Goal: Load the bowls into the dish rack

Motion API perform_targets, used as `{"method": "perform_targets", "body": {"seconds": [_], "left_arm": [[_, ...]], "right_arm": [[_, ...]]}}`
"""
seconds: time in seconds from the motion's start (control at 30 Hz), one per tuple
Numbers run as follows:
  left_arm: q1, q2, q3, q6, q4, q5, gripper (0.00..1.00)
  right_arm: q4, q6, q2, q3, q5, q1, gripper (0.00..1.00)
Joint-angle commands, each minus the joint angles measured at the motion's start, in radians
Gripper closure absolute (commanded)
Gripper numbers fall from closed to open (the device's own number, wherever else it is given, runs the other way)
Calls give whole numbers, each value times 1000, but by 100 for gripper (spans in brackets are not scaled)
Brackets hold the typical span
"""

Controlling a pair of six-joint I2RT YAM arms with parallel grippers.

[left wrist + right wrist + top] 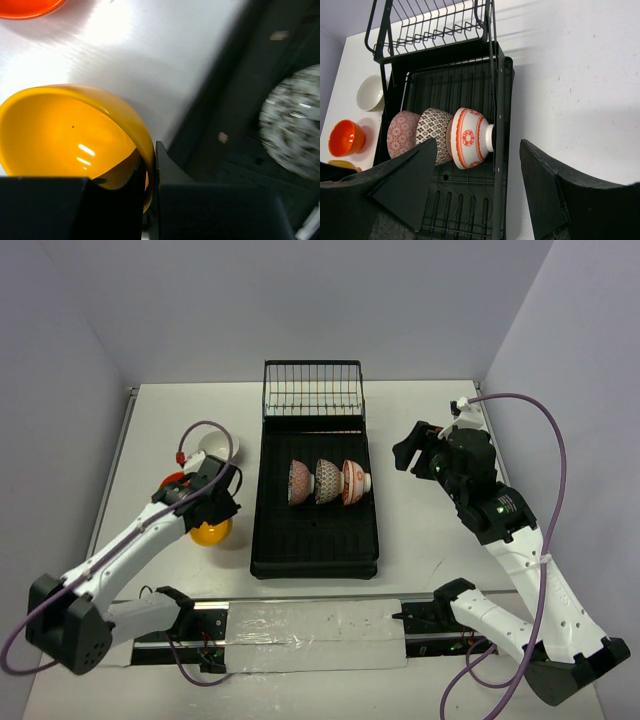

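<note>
The black dish rack [315, 540] lies mid-table with its wire basket at the far end. Three patterned bowls stand on edge in it: pinkish [299, 481], grey speckled [327, 481] and red-on-white [354, 481]. My left gripper [214, 510] is left of the rack and shut on the rim of the yellow-orange bowl [211, 533]. The wrist view shows its fingers [165, 170] pinching that bowl's wall [65, 135]. The red-orange bowl [172, 480] and the white bowl [217, 446] sit behind it. My right gripper [413, 454] is open and empty, right of the rack.
The right wrist view shows the rack's right rim [502, 125], the red-on-white bowl [470, 137], the white bowl [370, 92] and the red-orange bowl [345, 137]. A taped strip [300, 625] runs along the near table edge. Walls close in on three sides.
</note>
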Motion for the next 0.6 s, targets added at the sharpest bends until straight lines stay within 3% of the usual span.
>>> {"method": "perform_targets", "body": {"seconds": [0.0,0.17,0.27,0.4,0.57], "left_arm": [[-8,-157,50,-6,21,21,100],[-14,-372,18,63,180,136,100],[-23,-435,-23,85,312,275,100],[-93,-437,-88,75,484,380,100],[-204,-351,-143,62,717,398,100]], "right_arm": [[37,-13,-13,2,4,9,26],[39,-12,-21,-1,13,10,26],[37,-9,-14,-3,24,12,26],[39,-7,-10,-4,44,12,26],[37,-2,-7,0,60,12,26]]}}
